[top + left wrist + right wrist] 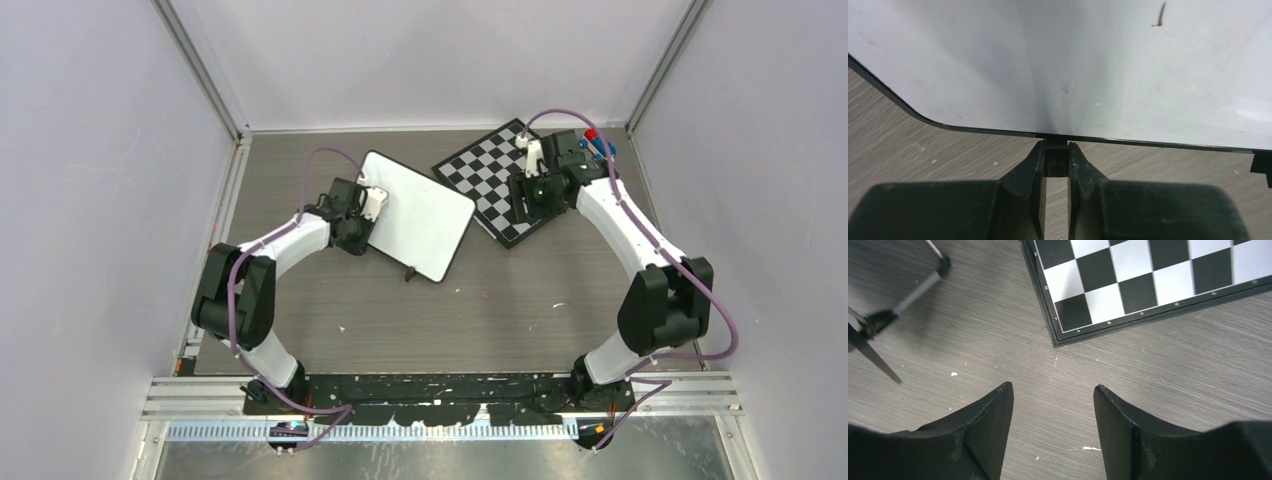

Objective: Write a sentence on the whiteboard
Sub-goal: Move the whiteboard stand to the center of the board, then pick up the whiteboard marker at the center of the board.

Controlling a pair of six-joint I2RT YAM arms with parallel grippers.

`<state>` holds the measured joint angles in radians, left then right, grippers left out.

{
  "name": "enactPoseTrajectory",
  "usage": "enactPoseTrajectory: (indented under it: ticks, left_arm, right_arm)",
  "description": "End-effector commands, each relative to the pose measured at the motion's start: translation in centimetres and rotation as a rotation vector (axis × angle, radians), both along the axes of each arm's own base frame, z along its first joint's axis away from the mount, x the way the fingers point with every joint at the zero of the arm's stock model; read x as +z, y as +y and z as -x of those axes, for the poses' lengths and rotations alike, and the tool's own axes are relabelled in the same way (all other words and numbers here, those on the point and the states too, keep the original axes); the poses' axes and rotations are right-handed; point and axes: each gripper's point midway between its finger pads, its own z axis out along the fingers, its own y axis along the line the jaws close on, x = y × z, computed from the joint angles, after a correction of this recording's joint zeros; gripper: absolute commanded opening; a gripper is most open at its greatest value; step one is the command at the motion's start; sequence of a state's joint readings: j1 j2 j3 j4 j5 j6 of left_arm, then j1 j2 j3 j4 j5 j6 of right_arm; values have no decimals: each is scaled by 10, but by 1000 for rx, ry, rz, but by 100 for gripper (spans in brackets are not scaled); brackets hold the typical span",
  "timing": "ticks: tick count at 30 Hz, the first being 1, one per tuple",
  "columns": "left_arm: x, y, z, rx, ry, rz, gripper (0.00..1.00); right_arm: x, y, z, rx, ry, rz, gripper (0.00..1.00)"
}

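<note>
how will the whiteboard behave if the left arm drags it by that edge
Probably stiff: the whiteboard looks flat and straight-edged where the left gripper pinches its rim. Its glossy face looks slippery, so that thin pinch may slip. Gripped at one side, it would likely pivot on its black feet rather than slide straight.

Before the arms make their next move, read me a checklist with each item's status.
1. Left end effector clamped on the small white rectangular whiteboard's edge: ok.
2. Right end effector ready to write: not ok, open and empty.
3. Writing done: not ok, only one small dark stroke.
4. Whiteboard apart from the black-and-white checkered chessboard: cannot tell, corners nearly meet.
</note>
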<state>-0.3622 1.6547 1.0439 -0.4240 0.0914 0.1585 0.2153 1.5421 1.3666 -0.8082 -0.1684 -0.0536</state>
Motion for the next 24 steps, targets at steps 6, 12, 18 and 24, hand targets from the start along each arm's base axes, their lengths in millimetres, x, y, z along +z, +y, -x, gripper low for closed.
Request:
enactPoseTrajectory:
  ticks: [6, 12, 18, 24]
  left_arm:
    - [33, 51, -37, 417, -157, 66, 0]
    - [37, 62, -39, 480, -182, 92, 0]
    - [38, 59, -39, 490, -168, 120, 0]
    - [39, 61, -39, 494, -166, 130, 0]
  right_arm:
    - [-36, 37, -10, 56, 45, 92, 53]
    - [-73, 50, 5, 79, 109, 71, 48]
    - [-104, 60, 8, 77, 178, 92, 48]
    - [-118, 54, 3, 49, 192, 129, 51]
